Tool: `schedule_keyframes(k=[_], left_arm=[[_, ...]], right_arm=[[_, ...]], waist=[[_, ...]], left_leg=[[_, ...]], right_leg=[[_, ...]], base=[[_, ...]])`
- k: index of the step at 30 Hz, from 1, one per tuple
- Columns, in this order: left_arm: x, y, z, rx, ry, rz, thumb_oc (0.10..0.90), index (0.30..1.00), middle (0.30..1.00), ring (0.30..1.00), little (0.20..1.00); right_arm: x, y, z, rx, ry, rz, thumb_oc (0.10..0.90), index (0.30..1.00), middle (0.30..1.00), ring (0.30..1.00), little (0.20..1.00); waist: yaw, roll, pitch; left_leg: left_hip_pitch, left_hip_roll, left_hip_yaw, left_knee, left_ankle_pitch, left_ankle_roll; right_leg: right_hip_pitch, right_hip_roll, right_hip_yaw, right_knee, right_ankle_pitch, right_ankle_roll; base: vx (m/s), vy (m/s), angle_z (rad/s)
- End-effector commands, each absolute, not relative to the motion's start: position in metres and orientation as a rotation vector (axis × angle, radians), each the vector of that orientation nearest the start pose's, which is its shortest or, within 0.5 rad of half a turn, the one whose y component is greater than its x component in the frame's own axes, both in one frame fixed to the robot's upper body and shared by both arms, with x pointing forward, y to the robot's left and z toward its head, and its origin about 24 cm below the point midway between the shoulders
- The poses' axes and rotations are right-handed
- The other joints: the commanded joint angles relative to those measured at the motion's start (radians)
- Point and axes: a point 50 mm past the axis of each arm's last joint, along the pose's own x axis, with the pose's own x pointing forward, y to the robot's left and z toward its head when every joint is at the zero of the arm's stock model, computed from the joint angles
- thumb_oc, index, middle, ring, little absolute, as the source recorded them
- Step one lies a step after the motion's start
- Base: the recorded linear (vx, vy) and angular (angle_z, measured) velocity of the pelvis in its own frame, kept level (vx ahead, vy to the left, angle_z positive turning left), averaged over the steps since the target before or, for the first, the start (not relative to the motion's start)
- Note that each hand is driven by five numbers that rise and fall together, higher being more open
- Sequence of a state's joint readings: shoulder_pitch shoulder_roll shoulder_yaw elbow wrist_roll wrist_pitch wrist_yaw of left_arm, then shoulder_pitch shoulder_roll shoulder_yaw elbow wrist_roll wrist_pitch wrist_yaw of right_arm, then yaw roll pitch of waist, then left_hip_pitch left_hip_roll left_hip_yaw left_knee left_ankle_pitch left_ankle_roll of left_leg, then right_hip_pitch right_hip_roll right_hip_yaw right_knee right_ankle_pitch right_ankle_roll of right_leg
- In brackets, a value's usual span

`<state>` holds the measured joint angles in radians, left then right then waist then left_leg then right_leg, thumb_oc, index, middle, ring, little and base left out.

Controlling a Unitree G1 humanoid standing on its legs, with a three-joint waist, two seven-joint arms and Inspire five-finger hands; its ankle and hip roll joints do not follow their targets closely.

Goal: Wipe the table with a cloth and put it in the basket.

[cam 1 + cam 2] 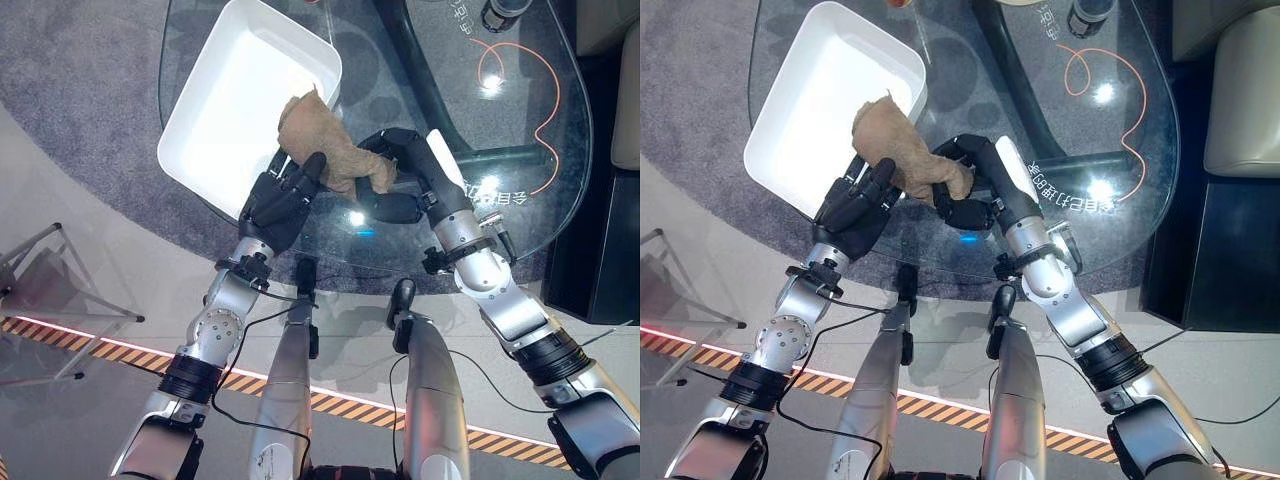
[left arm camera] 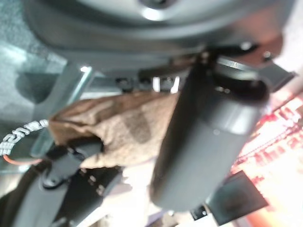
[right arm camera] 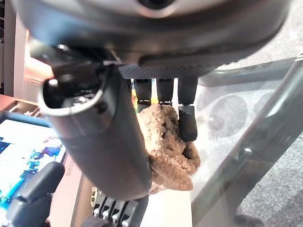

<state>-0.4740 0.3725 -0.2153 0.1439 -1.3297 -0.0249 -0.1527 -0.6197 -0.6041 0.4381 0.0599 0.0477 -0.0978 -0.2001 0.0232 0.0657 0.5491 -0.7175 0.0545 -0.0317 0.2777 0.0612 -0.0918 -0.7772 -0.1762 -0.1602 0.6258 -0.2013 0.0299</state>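
Observation:
A crumpled brown cloth (image 1: 330, 140) hangs over the glass table (image 1: 470, 110), beside the near right wall of the white basket (image 1: 180, 130). My right hand (image 1: 400, 180) comes in from the right, shut on the cloth's right end; the right wrist view shows its fingers (image 3: 187, 120) curled into the cloth (image 3: 165, 146). My left hand (image 1: 285, 195) sits just below the cloth with nearly straight fingers, one fingertip touching the cloth's lower edge. In the left wrist view the cloth (image 2: 118, 127) lies past the thumb (image 2: 203, 137). The cloth's top corner rises over the basket's rim.
An orange cord (image 1: 545, 120) loops on the table's right part, and a dark jar (image 1: 505, 12) stands at the far edge. Dark furniture (image 1: 600, 250) borders the table's right side. A metal folding stand (image 1: 60, 290) stands on the floor at left.

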Motion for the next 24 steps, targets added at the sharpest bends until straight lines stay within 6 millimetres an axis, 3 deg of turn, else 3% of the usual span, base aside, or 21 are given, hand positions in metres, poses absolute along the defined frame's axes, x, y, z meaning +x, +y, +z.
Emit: schedule_keyframes(k=[1,12,14,15,16,24], left_arm=[[0.311,0.124,0.207,-0.875,-0.429,-0.764,0.800,0.900,0.900,0.900,0.900],[0.308,0.126,0.214,-0.907,-0.501,-0.762,0.800,0.900,0.900,0.900,0.900],[0.308,0.127,0.216,-0.901,-0.516,-0.746,0.413,0.568,0.568,0.568,0.513],[0.307,0.128,0.216,-0.900,-0.527,-0.740,0.413,0.568,0.568,0.568,0.513],[0.307,0.128,0.217,-0.898,-0.538,-0.729,0.100,0.300,0.300,0.300,0.200],[0.305,0.134,0.218,-0.900,-0.586,-0.695,0.100,0.300,0.300,0.300,0.200]], right_arm=[[0.277,-0.083,0.277,-0.453,-1.070,0.407,0.100,0.300,0.300,0.300,0.200],[0.279,-0.080,0.274,-0.469,-1.052,0.426,0.100,0.300,0.300,0.300,0.200],[0.279,-0.080,0.274,-0.468,-1.049,0.423,0.100,0.300,0.300,0.300,0.200],[0.279,-0.080,0.274,-0.466,-1.048,0.422,0.100,0.300,0.300,0.300,0.200],[0.279,-0.080,0.274,-0.466,-1.048,0.420,0.100,0.300,0.300,0.300,0.200],[0.278,-0.082,0.273,-0.459,-1.048,0.416,0.100,0.300,0.300,0.300,0.200]], waist=[[-0.003,-0.027,-0.029],[0.000,-0.029,-0.029],[0.002,-0.029,-0.029],[0.002,-0.029,-0.029],[0.002,-0.030,-0.029],[0.005,-0.032,-0.029]], left_leg=[[0.037,-0.066,0.081,0.109,-0.095,0.058],[0.044,-0.069,0.077,0.100,-0.093,0.056],[0.047,-0.071,0.076,0.099,-0.093,0.056],[0.047,-0.071,0.076,0.099,-0.093,0.056],[0.047,-0.071,0.075,0.099,-0.093,0.056],[0.050,-0.073,0.074,0.096,-0.093,0.056]], right_leg=[[0.077,0.050,-0.010,-0.190,0.154,0.041],[0.084,0.050,-0.014,-0.196,0.154,0.042],[0.087,0.050,-0.015,-0.197,0.153,0.042],[0.087,0.050,-0.015,-0.197,0.154,0.042],[0.087,0.050,-0.015,-0.197,0.154,0.042],[0.091,0.051,-0.017,-0.199,0.152,0.042]], base=[[0.00,0.000,0.00],[0.00,0.000,0.00],[0.00,0.000,0.00],[0.00,0.000,0.00],[0.00,0.000,0.00],[0.00,0.000,0.00]])
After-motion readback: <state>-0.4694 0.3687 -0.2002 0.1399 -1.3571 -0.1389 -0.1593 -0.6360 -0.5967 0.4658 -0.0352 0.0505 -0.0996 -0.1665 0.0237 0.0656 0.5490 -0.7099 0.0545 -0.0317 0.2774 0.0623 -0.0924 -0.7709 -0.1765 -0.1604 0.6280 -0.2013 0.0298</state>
